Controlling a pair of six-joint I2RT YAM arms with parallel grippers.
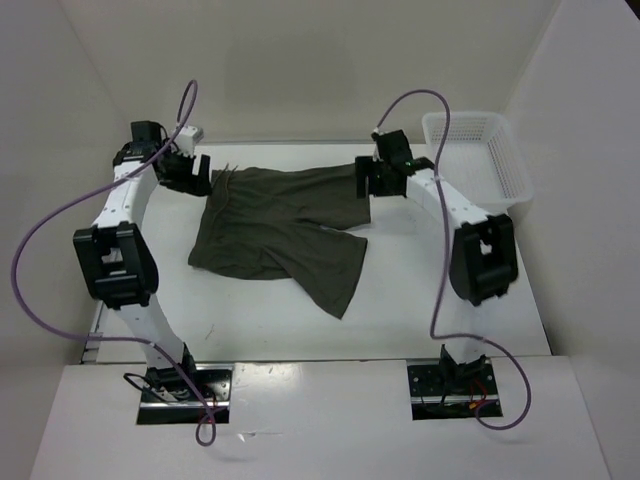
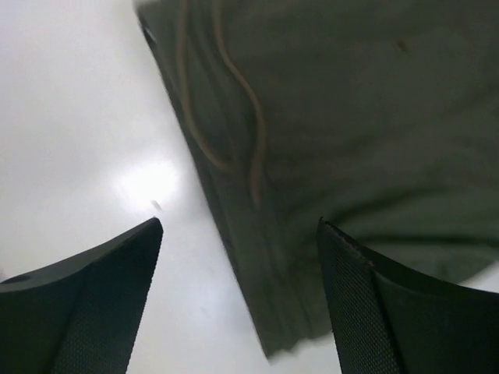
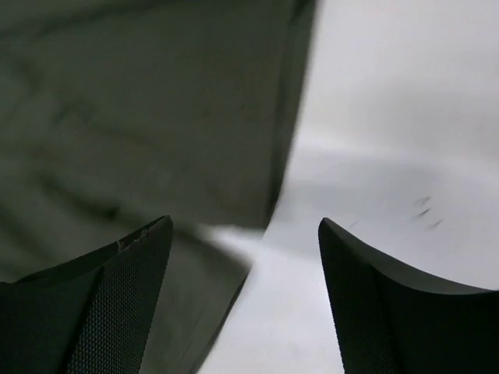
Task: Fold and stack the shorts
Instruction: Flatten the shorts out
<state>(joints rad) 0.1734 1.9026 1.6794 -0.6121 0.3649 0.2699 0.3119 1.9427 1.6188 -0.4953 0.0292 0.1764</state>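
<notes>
- White worktop [image 1: 450,320], one, carries everything.
- Olive-green shorts [image 1: 280,235], one pair, lie spread and unfolded on the far middle of the worktop. The waistband is at the far left, one leg runs to the far right, and the other leg points near and right.
- Two black-and-white arms reach from the near edge: the left arm [image 1: 118,260] to the waistband corner, the right arm [image 1: 480,255] to the far-right leg.
- One white mesh basket [image 1: 516,158] sits in the far right corner, apart from the shorts.
- Two purple cables, one looping along each arm.
- Left claw [image 1: 195,178]: in its wrist view the left claw [image 2: 240,226] has its two fingers wide apart over the waistband edge of the shorts [image 2: 374,117], clamping nothing.
- Right claw [image 1: 375,180]: in its wrist view the right claw [image 3: 245,222] also has its fingers spread, with the leg edge of the shorts [image 3: 140,101] below and nothing held.
- Tan drawstring [image 2: 249,117], two strands, lies across the cloth near the waistband.
</notes>
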